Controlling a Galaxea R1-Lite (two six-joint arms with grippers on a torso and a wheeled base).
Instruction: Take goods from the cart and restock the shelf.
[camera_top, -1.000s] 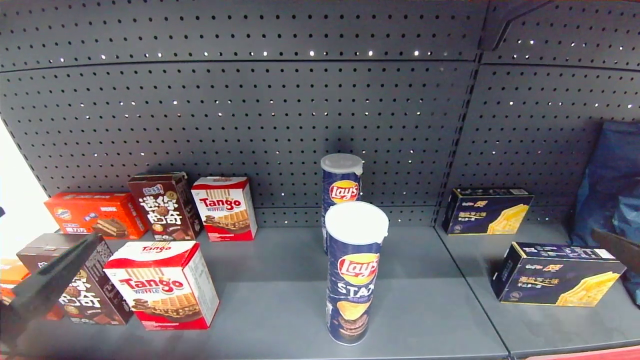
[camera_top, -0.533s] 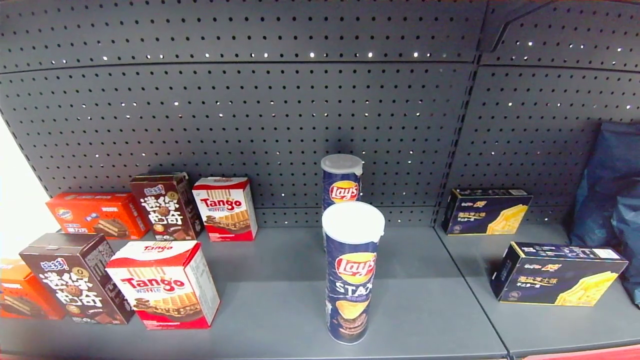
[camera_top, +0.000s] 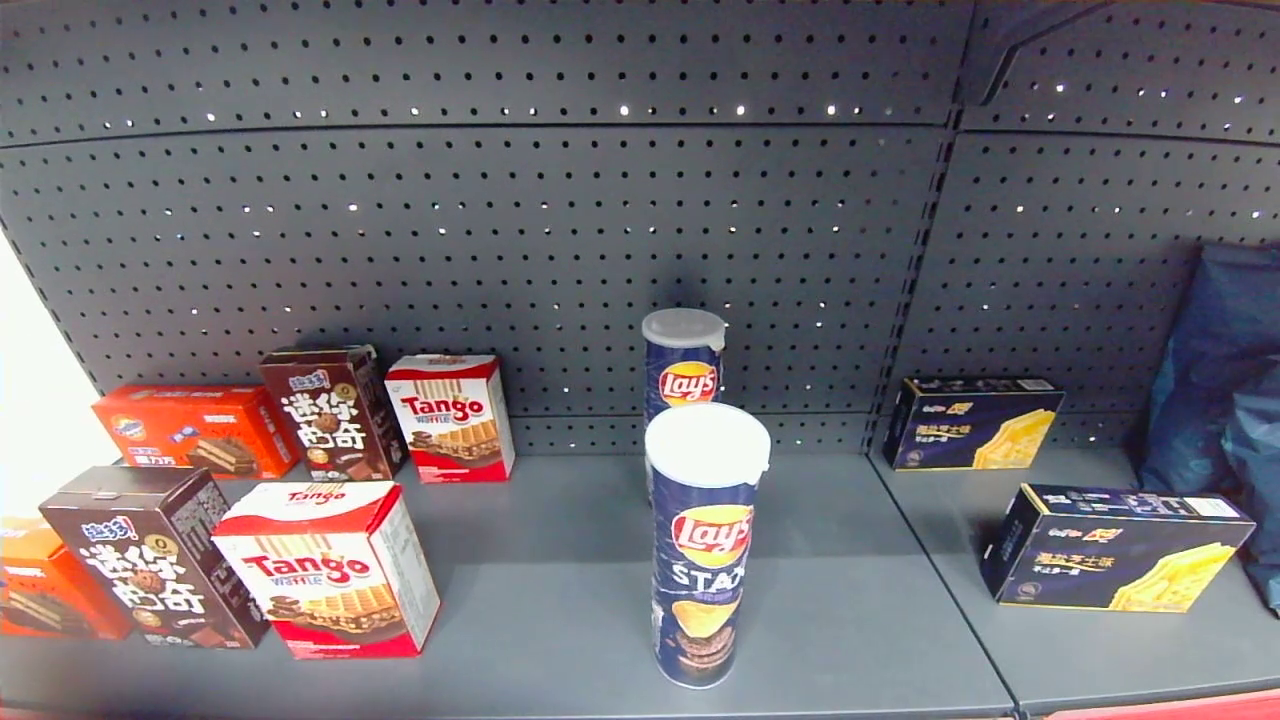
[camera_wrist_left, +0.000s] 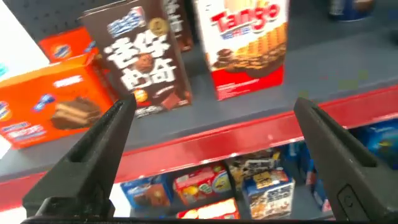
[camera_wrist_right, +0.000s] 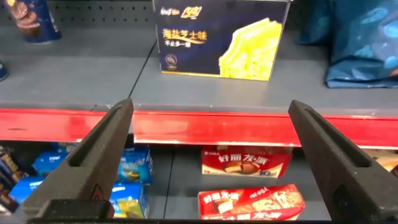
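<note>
While 2 cylindrical cans (camera_top: 708, 560) stand, left gripper (camera_wrist_left: 214, 102) and right gripper (camera_wrist_right: 210, 104) jaws gape empty.

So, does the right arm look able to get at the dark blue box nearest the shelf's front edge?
Probably yes. The right gripper is open and faces the dark blue box across bare shelf. It hangs about level with the red shelf lip, so it may need to rise first.

Left gripper (camera_wrist_left: 214, 102): two matte black wedge-shaped fingers (camera_wrist_left: 87, 162), flat faces, tapering to blunt tips. Right gripper (camera_wrist_right: 211, 106): same build, with a small recess near each finger base, possibly a screw hole, hard to tell.
</note>
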